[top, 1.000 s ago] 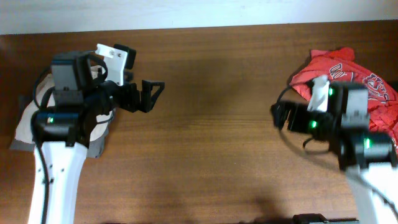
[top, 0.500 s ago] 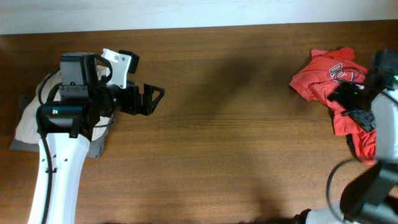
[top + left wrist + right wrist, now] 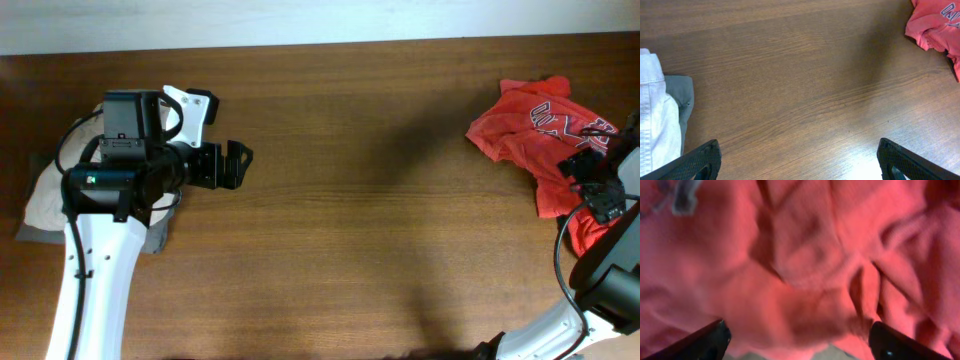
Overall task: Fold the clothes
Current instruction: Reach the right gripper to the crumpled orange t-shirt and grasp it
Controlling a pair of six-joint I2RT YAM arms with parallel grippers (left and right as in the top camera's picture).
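Jaws spread, right pincer (image 3: 592, 188) has moved over the red shirt (image 3: 530, 125); left pincer (image 3: 236, 165) stays open, drawn back slightly

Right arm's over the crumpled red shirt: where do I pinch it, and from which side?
I'd pinch a raised fold of the red shirt straight from above: it lies bunched, no flat hem shows, and the right gripper hangs open directly over ridged cloth.

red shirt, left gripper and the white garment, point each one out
red shirt (image 3: 510, 135): overhead view, on the plain fabric left of the print.
left gripper (image 3: 244, 166): overhead view, midway between its open fingertips.
white garment (image 3: 652, 122): left wrist view, on its fabric at the left edge.
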